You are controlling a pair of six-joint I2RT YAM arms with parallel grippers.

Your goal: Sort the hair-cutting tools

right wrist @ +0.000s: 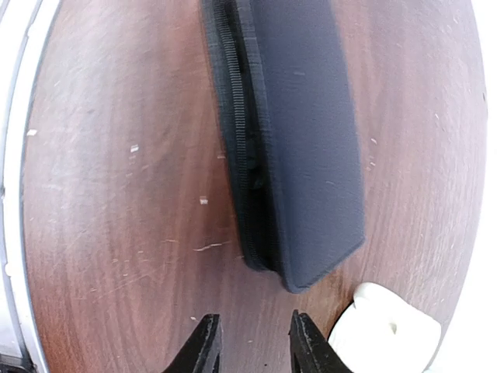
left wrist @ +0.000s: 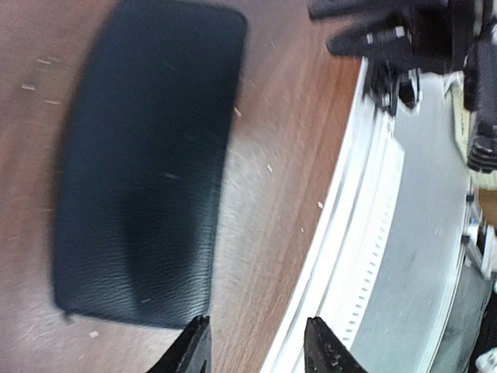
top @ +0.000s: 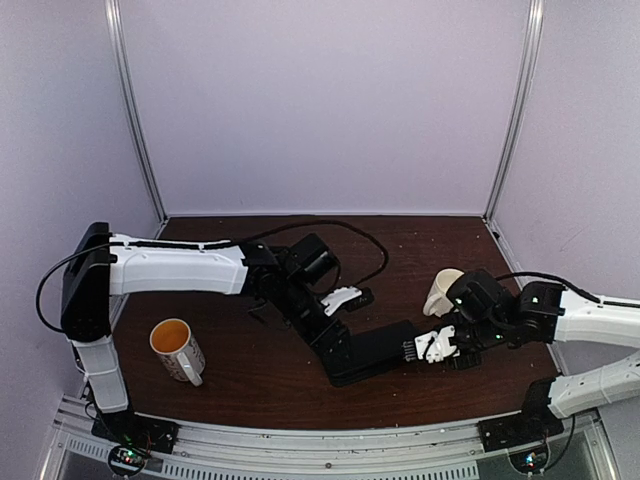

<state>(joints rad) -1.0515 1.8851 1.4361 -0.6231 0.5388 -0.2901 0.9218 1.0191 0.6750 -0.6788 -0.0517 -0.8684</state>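
No scissors or hair clips show in any view. The black fabric case (top: 378, 352) lies shut on the brown table, near the front middle. My left gripper (top: 336, 352) hovers over the case's left end. In the left wrist view the left gripper (left wrist: 258, 336) is open and empty, with the case (left wrist: 147, 171) just beyond its left fingertip. My right gripper (top: 412, 348) is at the case's right end. In the right wrist view the right gripper (right wrist: 253, 330) is open and empty, a short gap from the case's zipped corner (right wrist: 299, 148).
A mug with an orange inside (top: 176, 348) stands at the front left. A cream mug (top: 440, 292) sits behind my right gripper; a cream-white rounded shape (right wrist: 388, 330) shows beside the right fingers. The table's front edge and white rail (left wrist: 365, 233) run close to the left gripper.
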